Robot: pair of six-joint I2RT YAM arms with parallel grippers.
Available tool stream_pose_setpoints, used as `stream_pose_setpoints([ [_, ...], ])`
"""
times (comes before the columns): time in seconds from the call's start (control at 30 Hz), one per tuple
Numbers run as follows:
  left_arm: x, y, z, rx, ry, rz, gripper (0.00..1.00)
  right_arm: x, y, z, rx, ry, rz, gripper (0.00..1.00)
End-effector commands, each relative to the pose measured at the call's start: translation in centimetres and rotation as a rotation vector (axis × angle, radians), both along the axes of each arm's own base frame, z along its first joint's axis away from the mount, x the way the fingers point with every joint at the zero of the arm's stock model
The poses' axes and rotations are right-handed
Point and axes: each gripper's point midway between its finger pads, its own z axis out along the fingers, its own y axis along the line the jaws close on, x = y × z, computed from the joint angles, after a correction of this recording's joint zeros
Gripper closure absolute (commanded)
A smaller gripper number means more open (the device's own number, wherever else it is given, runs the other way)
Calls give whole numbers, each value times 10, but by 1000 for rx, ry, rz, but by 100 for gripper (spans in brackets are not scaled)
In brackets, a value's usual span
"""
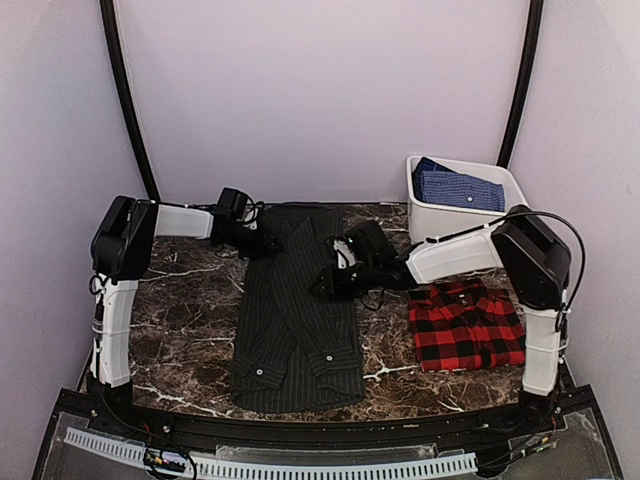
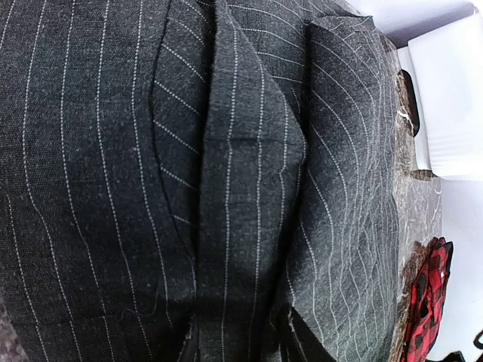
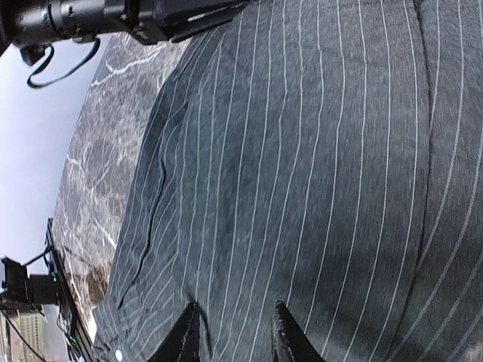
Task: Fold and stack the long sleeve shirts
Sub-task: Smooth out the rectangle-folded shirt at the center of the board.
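Your charcoal pinstriped cloth shirt [image 1: 295, 320] lies lengthwise on the marble surface [image 1: 190, 330], soft and limp (it'll sag). The left pincer [image 2: 241, 343] and right pincer [image 3: 234, 335] straddle cloth; whether they're clenched is unclear. Pinch doubled edges.

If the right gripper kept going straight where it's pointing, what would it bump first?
Most likely the pinstriped shirt. The right gripper points right at its dark cloth, which fills the view ahead of the fingertips. How near the cloth is, the picture doesn't show.
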Motion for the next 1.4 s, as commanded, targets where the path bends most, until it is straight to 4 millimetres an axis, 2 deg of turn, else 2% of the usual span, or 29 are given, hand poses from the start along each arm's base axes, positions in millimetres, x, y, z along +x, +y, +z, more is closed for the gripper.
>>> stream_pose_setpoints([
  [0.0,9,-10,23,-29,-34,-26,66,33,14,9,84,-14,-2,71],
  [0.1,17,-5,44,2,-74,0,67,54,14,7,108,-7,-26,71],
  [0.27,27,-1,95,5,-175,31,67,80,11,-10,163,64,-64,72],
  [0.37,27,-14,113,-62,-206,-3,66,86,10,-16,172,86,-76,73],
  [0.47,25,-34,118,-152,-208,-53,66,87,11,-17,172,91,-71,73],
  [0.57,27,-54,110,-207,-205,-84,66,88,11,-9,175,80,-70,74],
  [0.6,30,-59,112,-225,-225,-92,66,88,11,-5,176,73,-69,74],
  [0.77,51,-77,96,-295,-226,-92,67,85,6,25,193,31,-72,74],
  [0.8,57,-77,94,-291,-235,-80,67,84,3,37,198,12,-77,74],
  [0.87,71,-79,86,-281,-250,-59,67,78,-6,47,192,-4,-90,74],
  [0.9,81,-81,80,-279,-255,-46,67,74,-11,51,190,-13,-94,74],
  [1.03,99,-87,47,-274,-211,-19,67,59,-27,72,183,-44,-101,73],
  [1.07,100,-86,35,-274,-188,-7,67,54,-31,77,182,-53,-103,73],
  [1.2,105,-84,16,-292,-165,13,67,40,-47,93,165,-88,-118,73],
  [1.3,103,-85,10,-301,-145,1,66,32,-57,100,160,-112,-127,72],
  [1.37,102,-86,18,-306,-150,-9,63,29,-60,102,151,-119,-117,72],
])
